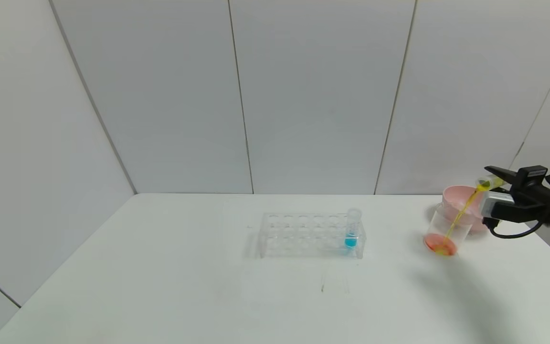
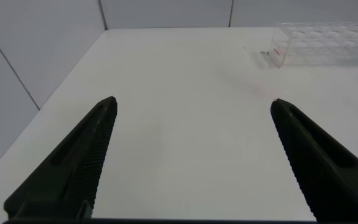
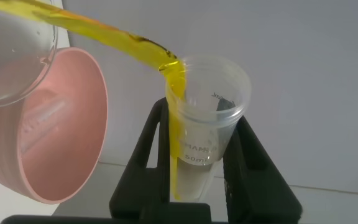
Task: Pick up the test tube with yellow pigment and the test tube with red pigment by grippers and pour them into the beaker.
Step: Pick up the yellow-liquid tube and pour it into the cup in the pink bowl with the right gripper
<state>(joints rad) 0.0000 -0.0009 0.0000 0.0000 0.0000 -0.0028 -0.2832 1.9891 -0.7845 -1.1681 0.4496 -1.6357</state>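
Observation:
My right gripper (image 1: 494,177) is at the table's far right, shut on the test tube with yellow pigment (image 1: 487,182), which is tilted mouth-down. A yellow stream (image 1: 461,212) runs from its mouth into the clear beaker (image 1: 447,234), which holds orange-red liquid at the bottom. In the right wrist view the tube (image 3: 210,81) sits between the black fingers (image 3: 151,143) and the stream arcs to the beaker's rim (image 3: 11,56). The test tube with red pigment lies emptied in the pink bowl. My left gripper (image 2: 192,102) is open and empty over bare table, out of the head view.
A pink bowl (image 1: 456,200) stands right behind the beaker, also in the right wrist view (image 3: 61,143). A clear tube rack (image 1: 303,234) sits mid-table with a blue-liquid tube (image 1: 351,229) at its right end. The rack also shows in the left wrist view (image 2: 328,43).

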